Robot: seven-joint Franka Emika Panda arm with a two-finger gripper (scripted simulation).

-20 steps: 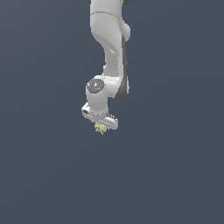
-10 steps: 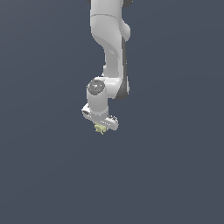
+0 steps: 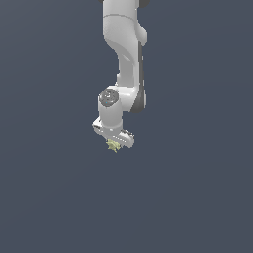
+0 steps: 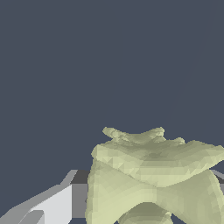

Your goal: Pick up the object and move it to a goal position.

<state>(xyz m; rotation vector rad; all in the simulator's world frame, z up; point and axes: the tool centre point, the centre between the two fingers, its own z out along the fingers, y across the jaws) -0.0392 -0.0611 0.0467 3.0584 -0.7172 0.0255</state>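
I hang from above on my white arm (image 3: 123, 54), wrist bent so that my gripper (image 3: 114, 144) points down over a flat, dark blue-grey ground (image 3: 197, 197). Nothing in either view gives that ground an edge or a corner, so I can only place things against my own body.

The object (image 3: 113, 146), a small pale yellow-green clump with jagged lumps, sits right at my fingertips, directly under my hand. In the exterior view it pokes out just below the white body of my hand, much smaller than the hand itself, and I cannot tell from there whether it is off the ground or resting on it.

In the wrist view the clump (image 4: 153, 175) fills much of the picture close to the camera, its faceted ridges and hollows plainly visible. One finger (image 4: 57, 203) shows beside it as a white and grey block, pressed up against the clump's side. A thin grey sliver (image 4: 218, 175) of what may be the other finger shows at its far side, mostly hidden behind the clump.

My fingers are drawn in around the clump and gripping it, with the clump lodged between them. Behind it there is only the same plain dark surface, with a faint lighter line crossing it on a slant.
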